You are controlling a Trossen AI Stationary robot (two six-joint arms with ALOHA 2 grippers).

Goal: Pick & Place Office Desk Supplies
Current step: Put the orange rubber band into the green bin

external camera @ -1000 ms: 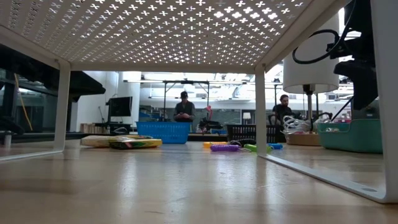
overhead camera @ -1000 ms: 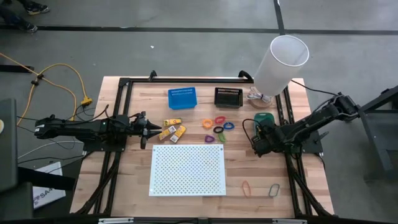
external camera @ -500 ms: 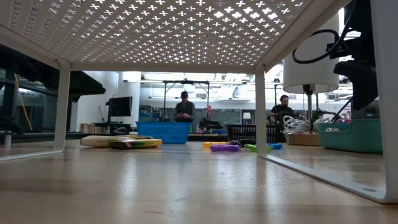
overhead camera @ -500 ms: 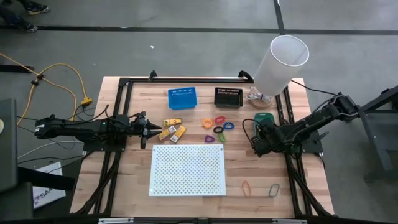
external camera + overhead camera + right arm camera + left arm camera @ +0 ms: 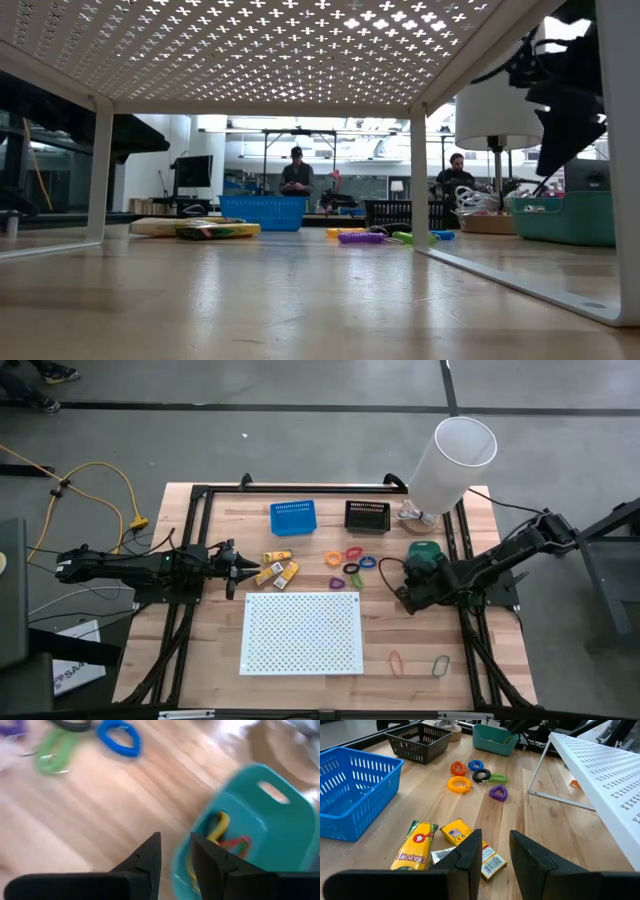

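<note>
Since a second ago my right gripper (image 5: 402,596) has slid inward off the green bin (image 5: 425,554) toward the plastic loops (image 5: 350,565), fingers a narrow gap apart and holding nothing. My left gripper (image 5: 247,567) hovers just beside the yellow packets (image 5: 277,569), its fingers likewise slightly parted with nothing between them. Loops lie between the packets and the green bin, which already holds a few items; two rubber bands (image 5: 418,662) lie right of the white perforated board (image 5: 302,632).

Packets (image 5: 277,570) left of loops (image 5: 350,565); board (image 5: 302,632) before both.
</note>
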